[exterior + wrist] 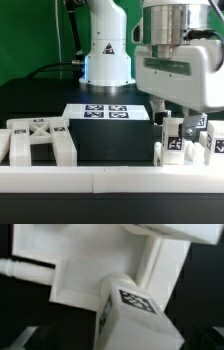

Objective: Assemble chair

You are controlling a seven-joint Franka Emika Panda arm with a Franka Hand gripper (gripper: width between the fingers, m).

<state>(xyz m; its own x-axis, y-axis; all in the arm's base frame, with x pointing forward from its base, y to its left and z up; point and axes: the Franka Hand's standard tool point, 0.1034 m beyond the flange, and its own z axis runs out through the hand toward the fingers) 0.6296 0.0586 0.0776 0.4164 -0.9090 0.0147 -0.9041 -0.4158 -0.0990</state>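
Observation:
In the exterior view my gripper [178,122] hangs over a cluster of white chair parts [176,147] at that view's right, just behind the front rail. Its dark fingers [160,108] stand wide apart on either side of an upright tagged piece, so it is open. The wrist view shows that tagged piece [133,308] close up, with dark gaps on both sides. It stands on a larger flat white chair part [95,269] that has a raised edge and a round peg [22,269]. Another chair part [40,140], a blocky frame with a cross brace, lies at the exterior view's left.
The marker board [105,112] lies flat mid-table in front of the arm's base [107,62]. A long low white rail [110,180] runs along the table's front edge. A green backdrop stands behind.

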